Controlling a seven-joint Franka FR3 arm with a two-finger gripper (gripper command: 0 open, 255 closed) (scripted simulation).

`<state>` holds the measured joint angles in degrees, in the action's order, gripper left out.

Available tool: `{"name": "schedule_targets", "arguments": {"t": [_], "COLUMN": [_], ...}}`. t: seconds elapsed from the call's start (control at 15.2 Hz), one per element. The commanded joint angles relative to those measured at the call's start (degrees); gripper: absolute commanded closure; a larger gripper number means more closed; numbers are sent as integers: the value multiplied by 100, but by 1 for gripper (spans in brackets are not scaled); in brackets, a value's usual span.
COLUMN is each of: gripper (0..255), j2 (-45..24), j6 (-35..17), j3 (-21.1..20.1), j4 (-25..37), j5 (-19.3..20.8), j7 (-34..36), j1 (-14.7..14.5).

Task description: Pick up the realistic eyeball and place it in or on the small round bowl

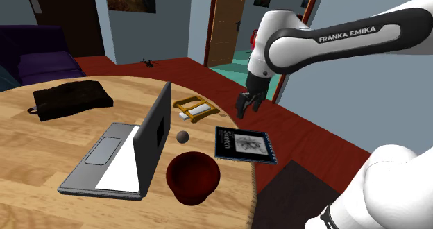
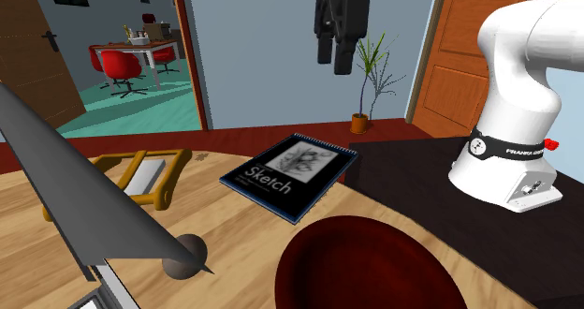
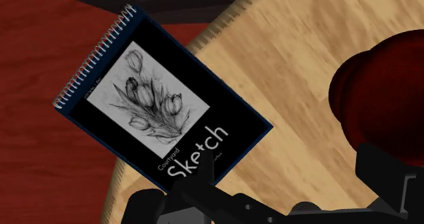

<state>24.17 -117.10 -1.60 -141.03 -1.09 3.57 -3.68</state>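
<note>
I had the gripper (image 1: 246,111) hanging in the air above the sketchbook (image 1: 243,145), well clear of it. Its two black fingers stood apart with nothing between them.

The sketchbook lay flat on the wooden table (image 1: 41,144), close to the table's rim. Its dark cover faced up, with a grey drawing of tulips and the word "Sketch" on it.

The eyeball (image 1: 182,137), drawn as a plain dark grey ball, sat on the table to the shoulder view's left of the sketchbook. It was near the sketchbook but not touching it.

The dark red bowl (image 1: 193,175) stood upright on that same side of the sketchbook, nearer the shoulder camera. It was close to the sketchbook's near corner and apart from the eyeball.

A grey laptop (image 1: 132,155) stood open on the far side of the eyeball from the sketchbook. In the wrist view I saw the sketchbook lying below the hand, with the bowl just beside it.
</note>
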Motion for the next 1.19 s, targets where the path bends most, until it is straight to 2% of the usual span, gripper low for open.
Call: {"name": "schedule_targets", "arguments": {"t": [0.0, 0.59, 1.12], "gripper": [0, 0, 0], "j2": [-420, -2388, -4154], "j6": [-320, -1510, -2077], "j3": [-64, -297, -375], "j4": [136, 1020, 2305], "j5": [-20, 49, 284], "j7": [66, 382, 697], "j1": [-37, -173, -354]}}
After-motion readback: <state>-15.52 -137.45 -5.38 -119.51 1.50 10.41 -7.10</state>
